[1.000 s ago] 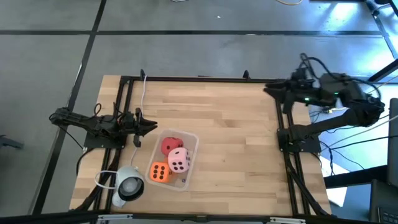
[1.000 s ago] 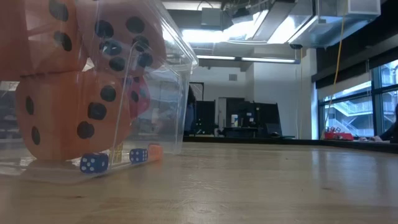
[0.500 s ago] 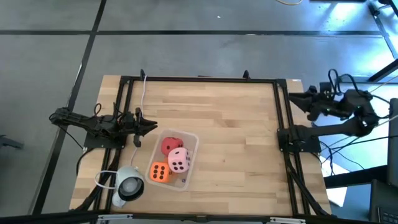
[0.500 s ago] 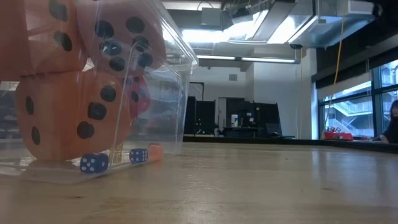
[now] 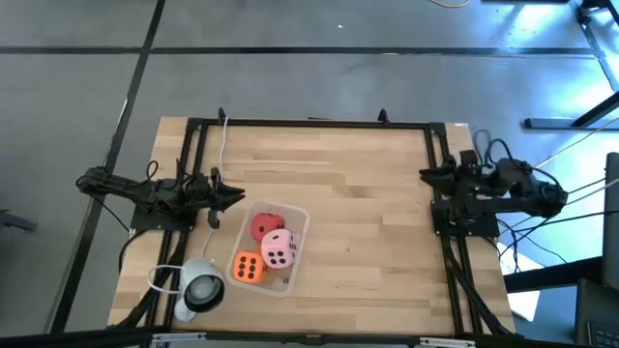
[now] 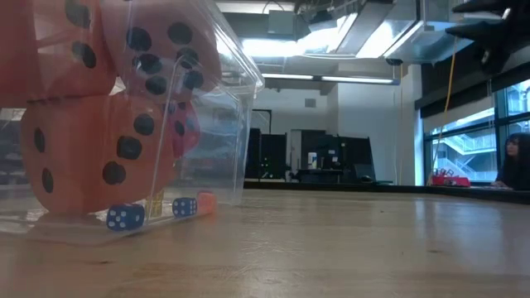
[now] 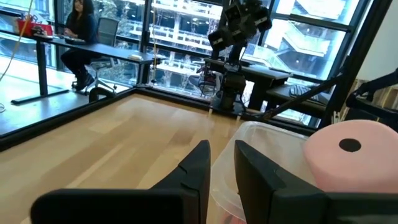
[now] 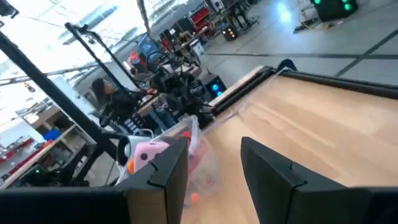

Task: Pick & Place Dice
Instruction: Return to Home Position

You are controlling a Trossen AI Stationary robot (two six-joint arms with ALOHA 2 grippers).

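Note:
A clear plastic box (image 5: 288, 253) stands on the near left part of the table and holds the dice. From above I see the red die (image 5: 266, 224), the pale pink die (image 5: 280, 249) and one orange die (image 5: 249, 267). The low view shows an orange die (image 6: 91, 153) on the box floor with others stacked on it. My left gripper (image 5: 236, 196) hovers just left of the box, open by a narrow gap (image 7: 222, 149), with the pink die (image 7: 357, 162) beside it. My right gripper (image 5: 426, 174) is open (image 8: 214, 155) at the right edge, far from the box.
A white round object (image 5: 201, 288) with a cable lies at the near left corner. Small blue dice (image 6: 124, 217) lie on the box floor. Black frame rails (image 5: 309, 123) run along the table's left, far and right edges. Bare wood (image 5: 368, 222) spans the middle and right.
My right arm has drawn back from the table's far right corner, swung toward the near side along the right edge and folded down over its base. It now shows at the top right of the low view. The dice, the box and my left arm have stayed put.

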